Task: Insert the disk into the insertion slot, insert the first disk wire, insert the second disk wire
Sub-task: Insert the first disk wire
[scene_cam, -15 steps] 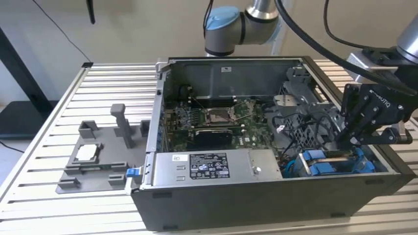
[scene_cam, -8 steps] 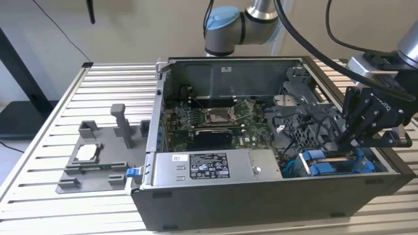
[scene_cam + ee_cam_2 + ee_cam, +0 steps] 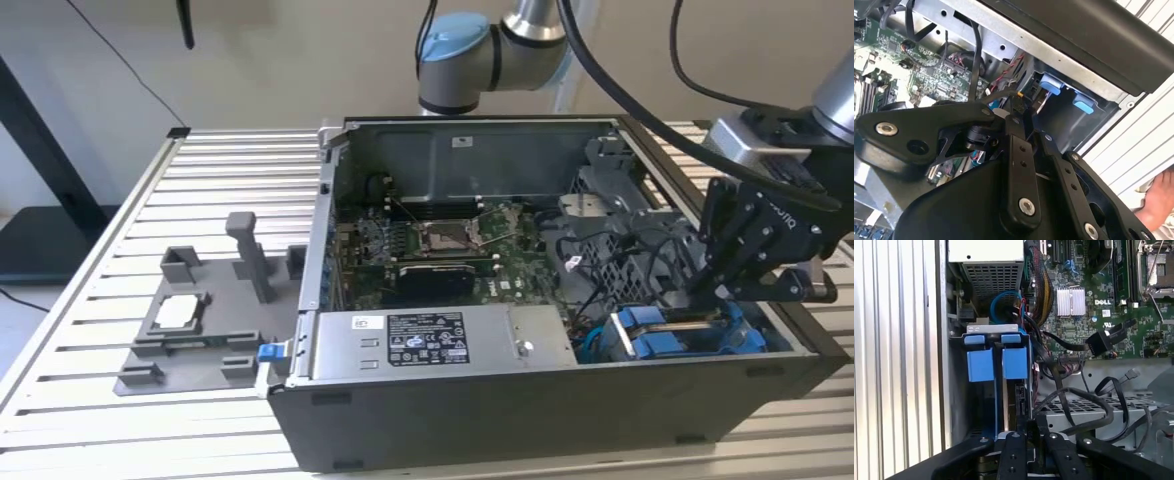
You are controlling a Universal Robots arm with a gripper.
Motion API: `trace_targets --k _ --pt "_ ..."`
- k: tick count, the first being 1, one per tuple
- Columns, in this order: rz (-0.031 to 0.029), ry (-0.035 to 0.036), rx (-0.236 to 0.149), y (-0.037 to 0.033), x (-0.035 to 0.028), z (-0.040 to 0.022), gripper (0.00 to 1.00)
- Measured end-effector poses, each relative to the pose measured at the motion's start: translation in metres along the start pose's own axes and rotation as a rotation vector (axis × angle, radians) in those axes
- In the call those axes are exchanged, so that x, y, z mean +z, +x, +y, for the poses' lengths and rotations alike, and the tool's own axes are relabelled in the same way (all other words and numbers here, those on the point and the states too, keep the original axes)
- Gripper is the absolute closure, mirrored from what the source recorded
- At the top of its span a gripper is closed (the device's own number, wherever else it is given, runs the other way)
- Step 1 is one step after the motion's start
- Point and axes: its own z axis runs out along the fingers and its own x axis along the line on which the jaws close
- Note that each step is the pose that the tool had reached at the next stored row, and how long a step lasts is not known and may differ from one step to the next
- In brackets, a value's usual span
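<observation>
Closest to the lens in the exterior view: dark outer wall of the open computer case (image 3: 534, 420), set on the slatted tabletop (image 3: 80, 400). Toward the tabletop's left edge, a grey fixture (image 3: 200, 330), well apart from the work. Inside the case, along its near wall, the grey power-supply box (image 3: 427, 345); behind it, the motherboard (image 3: 454, 245). At the case's near right corner, the insertion slot (image 3: 603, 335), and in it, apparently seated, the disk (image 3: 661, 340), with blue carrier tabs showing at the bay mouth in the first wrist view.

Over that same corner, the end effector (image 3: 705, 295), reaching down just beside the disk's blue carrier. Fingers (image 3: 1016, 150) pressed close together in the second wrist view, with a thin black wire (image 3: 1001, 95) running to their tips. Pinched or merely passing: cannot tell.

Likely trouble from here:
- Snagging or dragging of the loose black cables (image 3: 1079, 405), looped just beside the linkage.
- A free black connector (image 3: 1101, 342) lying over the motherboard, well apart from the bay, so probably at least one wire not yet plugged.
- A bent or jammed plug from any off-axis push at the disk's connector edge.
- Little room between bay and case wall, hence a knocked carrier from even a small tilt.
</observation>
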Motion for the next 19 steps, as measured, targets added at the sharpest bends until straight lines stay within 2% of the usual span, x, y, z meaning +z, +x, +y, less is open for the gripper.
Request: trace_targets --k 2,8,11,19 --pt "-0.0032 -0.0001 0.003 0.0 0.0006 -0.0008 0.81" --pt "-0.0079 -0.0027 0.004 0.0022 0.0006 -0.0012 0.81" --pt "-0.0117 -0.0031 0.004 0.0023 -0.0017 -0.001 0.81" --pt "-0.0131 -0.0012 0.003 0.0042 -0.0026 -0.001 0.81"
